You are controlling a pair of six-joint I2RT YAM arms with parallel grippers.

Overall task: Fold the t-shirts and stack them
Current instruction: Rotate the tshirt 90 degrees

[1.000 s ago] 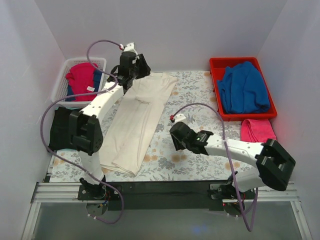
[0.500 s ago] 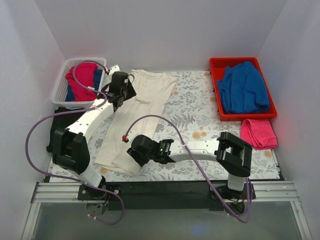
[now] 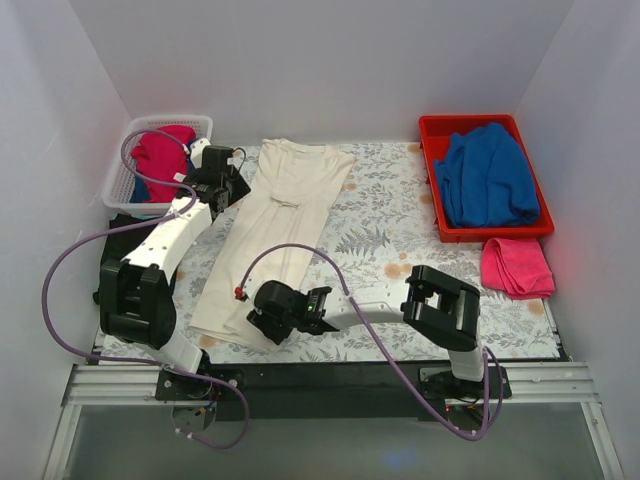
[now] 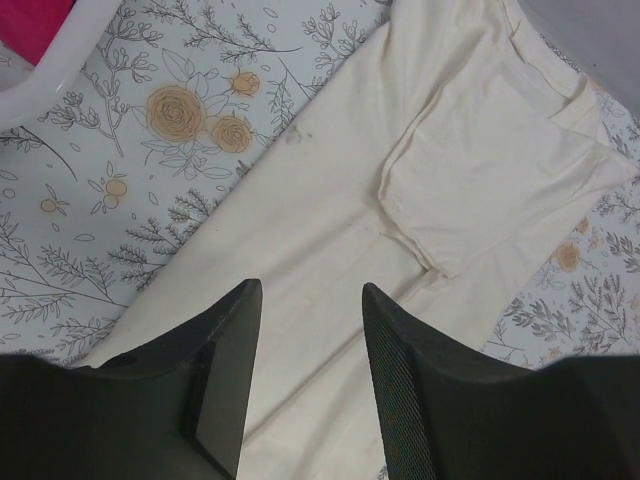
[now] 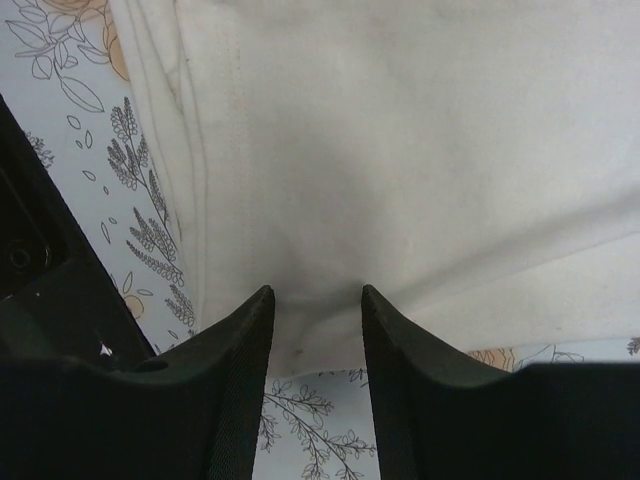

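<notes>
- since a second ago, we log the right gripper (image 3: 262, 318) swung from mid-table to the near hem of the cream shirt (image 3: 275, 225), and the left gripper (image 3: 214, 186) drawn from the collar to the shirt's left edge, near the white basket (image 3: 170, 119).
- both grippers: jaws apart, nothing between them, cream cloth beneath.
- cream shirt: folded lengthwise on the floral tablecloth (image 3: 400, 215), collar at the far end.

The left arm (image 3: 165, 240) and the right arm (image 3: 375, 300) are built alike, with white tubular links between bulky black joint housings. A purple cable (image 3: 290, 246) loops loosely along each, the right one's ending in a red plug (image 3: 239, 293). The left gripper (image 4: 310, 295) has matte black fingers (image 4: 225, 380) with finely textured inner faces.
</notes>
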